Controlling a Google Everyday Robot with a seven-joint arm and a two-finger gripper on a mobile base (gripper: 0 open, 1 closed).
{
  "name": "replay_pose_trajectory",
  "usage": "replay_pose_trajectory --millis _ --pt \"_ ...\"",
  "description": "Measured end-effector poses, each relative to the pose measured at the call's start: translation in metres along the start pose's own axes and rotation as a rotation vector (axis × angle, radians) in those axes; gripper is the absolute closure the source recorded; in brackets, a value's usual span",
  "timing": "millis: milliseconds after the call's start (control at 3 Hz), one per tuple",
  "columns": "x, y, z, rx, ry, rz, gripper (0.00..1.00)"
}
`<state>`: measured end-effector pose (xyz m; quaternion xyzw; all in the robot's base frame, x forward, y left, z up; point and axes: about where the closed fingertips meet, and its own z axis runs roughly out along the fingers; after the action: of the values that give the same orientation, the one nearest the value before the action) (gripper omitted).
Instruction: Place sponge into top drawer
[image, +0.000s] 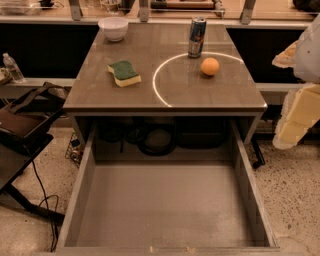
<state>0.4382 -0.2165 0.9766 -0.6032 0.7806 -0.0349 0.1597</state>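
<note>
Sponge (124, 73): is lying flat with its green side up on the left half of the tabletop (165, 97), nothing touching it.
Camera view: is looking down over the tabletop with the top drawer (165, 210) standing pulled out wide in front of it, its flat bottom showing bare.
Gripper (300, 112): is hanging at the far right edge of the view, off the side of the tabletop and above the floor; whether it is apart or together I cannot tell, and it is carrying nothing that I can see.
Sponge relative to gripper: is sitting well apart from it, across the tabletop to the left, with the orange ball (210, 66) and the can (197, 37) lying between the two.
Other things: a white bowl (113, 28) is resting at the back left corner, behind the sponge; a bright arc of light (155, 82) is curving just beside the sponge's right edge.
Step in hand: judging by this, the reach is only beginning; the sponge is not yet grasped and the drawer is already waiting open.
Next move: is calling for the gripper to travel left over the tabletop, passing above or in front of the ball and can without knocking them, then come down on the sponge across its narrow width.
After that: is needing a lift and a carry forward over the tabletop's front edge, then a release low inside the drawer.
</note>
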Motion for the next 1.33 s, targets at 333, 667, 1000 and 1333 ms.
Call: replay_pose_trajectory --millis 333,667,1000,1333 --pt "0.000 0.000 0.000 0.000 0.000 0.000 0.00" --pt "-0.006 -0.005 0.001 0.030 -0.054 0.067 0.00" --pt "-0.020 -0.019 0.015 0.058 -0.199 0.238 0.00" --pt "-0.046 -0.014 0.054 0.023 -0.445 0.416 0.00"
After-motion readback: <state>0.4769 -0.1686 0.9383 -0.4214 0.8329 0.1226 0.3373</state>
